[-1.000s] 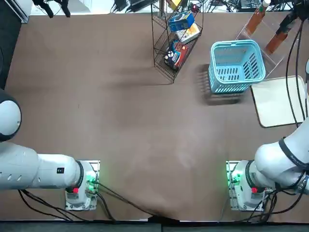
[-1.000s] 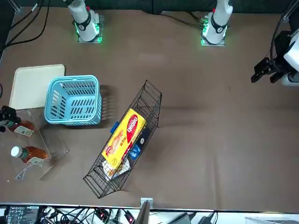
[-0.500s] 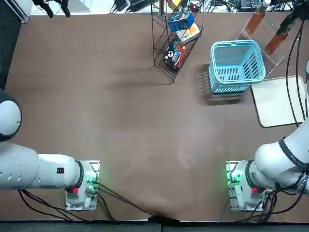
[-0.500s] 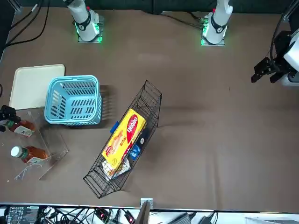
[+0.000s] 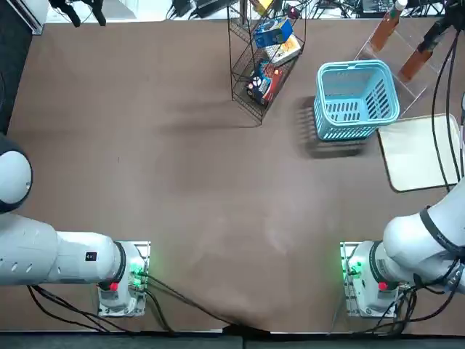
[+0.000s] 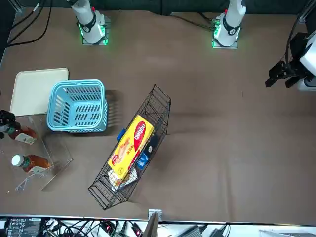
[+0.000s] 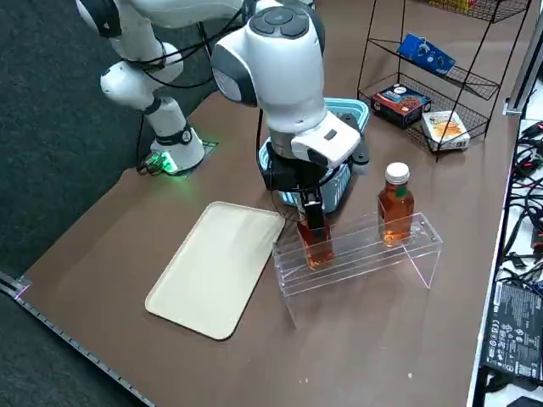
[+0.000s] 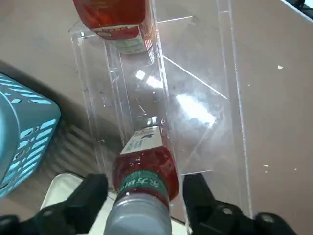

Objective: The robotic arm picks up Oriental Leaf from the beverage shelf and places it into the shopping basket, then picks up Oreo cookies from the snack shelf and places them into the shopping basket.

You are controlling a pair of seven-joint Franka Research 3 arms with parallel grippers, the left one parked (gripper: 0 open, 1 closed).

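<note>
My right gripper (image 8: 143, 198) is open, its fingers (image 8: 90, 196) standing either side of the neck of an Oriental Leaf bottle (image 8: 144, 166) with a narrow gap on each side. That amber bottle (image 7: 316, 242) stands in the clear beverage shelf (image 7: 365, 250), under the gripper (image 7: 310, 206). A second bottle (image 7: 395, 203) with a white cap stands further along the rack. The light blue shopping basket (image 5: 356, 98) sits beside the rack with nothing in it. The black wire snack shelf (image 5: 261, 62) holds the blue Oreo cookies pack (image 5: 274, 33) on its middle tier.
A cream tray (image 5: 420, 154) lies on the brown table beside the basket. The snack shelf also carries a yellow pack (image 6: 132, 143) and a red-blue-black pack (image 7: 400, 99). Black cables trail from my arm over the tray.
The right gripper has shifted very slightly at the clear rack; nothing else has moved.
</note>
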